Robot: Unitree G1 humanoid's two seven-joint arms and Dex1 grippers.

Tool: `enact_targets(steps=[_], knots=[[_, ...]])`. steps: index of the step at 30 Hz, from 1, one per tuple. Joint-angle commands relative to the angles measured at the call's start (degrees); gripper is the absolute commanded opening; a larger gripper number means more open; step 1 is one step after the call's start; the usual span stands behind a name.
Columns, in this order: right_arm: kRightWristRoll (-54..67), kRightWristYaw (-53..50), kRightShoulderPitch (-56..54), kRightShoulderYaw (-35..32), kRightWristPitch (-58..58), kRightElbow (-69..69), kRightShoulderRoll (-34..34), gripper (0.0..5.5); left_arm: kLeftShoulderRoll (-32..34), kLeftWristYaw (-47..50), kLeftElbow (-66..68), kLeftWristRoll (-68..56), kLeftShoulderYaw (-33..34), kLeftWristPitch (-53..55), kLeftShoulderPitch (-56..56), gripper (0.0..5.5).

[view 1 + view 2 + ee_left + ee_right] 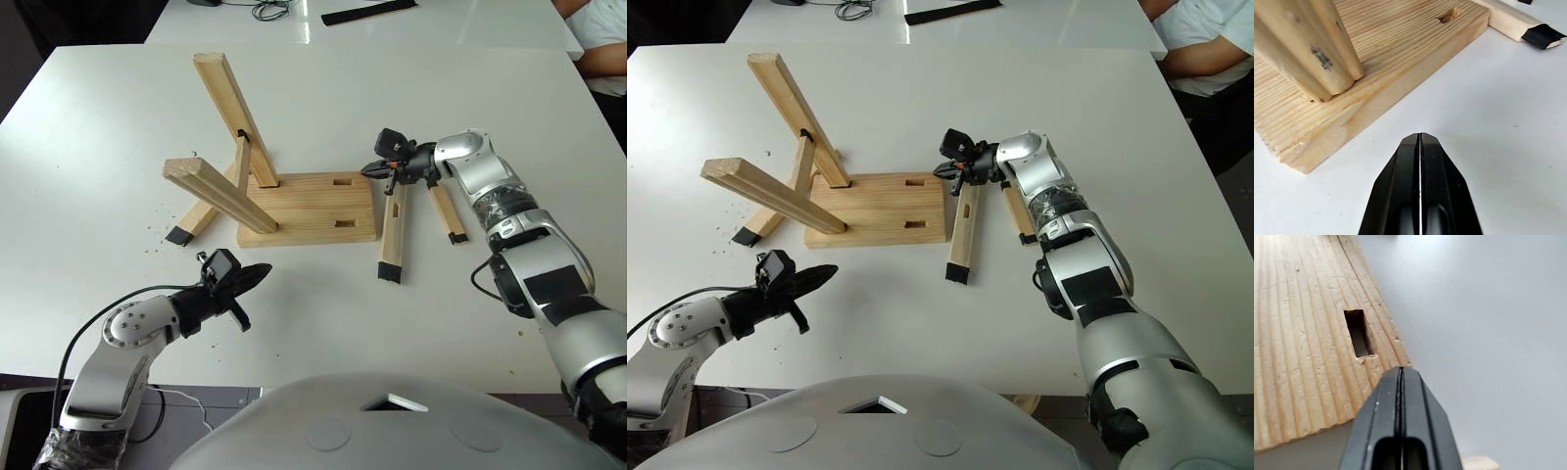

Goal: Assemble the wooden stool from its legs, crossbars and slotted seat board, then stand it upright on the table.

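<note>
From the head, the seat board (313,211) lay flat on the table (441,98), two legs (235,117) standing in it (a crossbar (242,162) joining them); the right wrist view added an empty slot (1357,333). The left gripper (257,273) and right gripper (370,170) — fingers pressed together, empty — hovered just beside the board.

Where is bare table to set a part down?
Bare: the white table beyond the slotted pine seat board, and the near strip right of the left gripper. Crowded: the board's right edge, with a loose black-tipped wooden leg, a shorter wooden bar and the right gripper.
</note>
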Motion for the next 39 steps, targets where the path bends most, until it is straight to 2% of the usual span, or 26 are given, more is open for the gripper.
enact_targets(steps=[1,6,10,19,27,39], knots=[[-4.12,7.0,4.29,5.08,-2.24,-2.39,-1.35,0.0,-0.9,2.89,8.11,3.96,-0.95,-2.39,-5.09,0.02],[-5.16,14.5,11.33,9.41,-4.26,-13.03,-6.85,0.0,-1.34,4.18,11.5,4.94,-0.6,-3.99,-8.34,0.02],[-2.97,18.38,19.17,10.24,-0.91,-26.2,-12.47,0.0,-1.91,4.86,10.98,5.14,-0.36,-4.56,-7.43,0.02],[1.7,19.57,29.66,9.77,2.96,-43.7,-21.27,0.0,-4.45,8.23,10.32,5.67,0.18,-6.26,-6.0,0.02],[7.43,18.47,32.34,9.32,10.95,-53.83,-22.02,0.0,-3.79,4.88,17.08,6.51,-2.46,-7.26,-19.29,0.02],[11.55,11.21,32.45,7.99,21.22,-58.53,-16.4,0.0,-6.57,1.71,35.2,9.03,-5.57,-14.19,-34.57,0.02]])
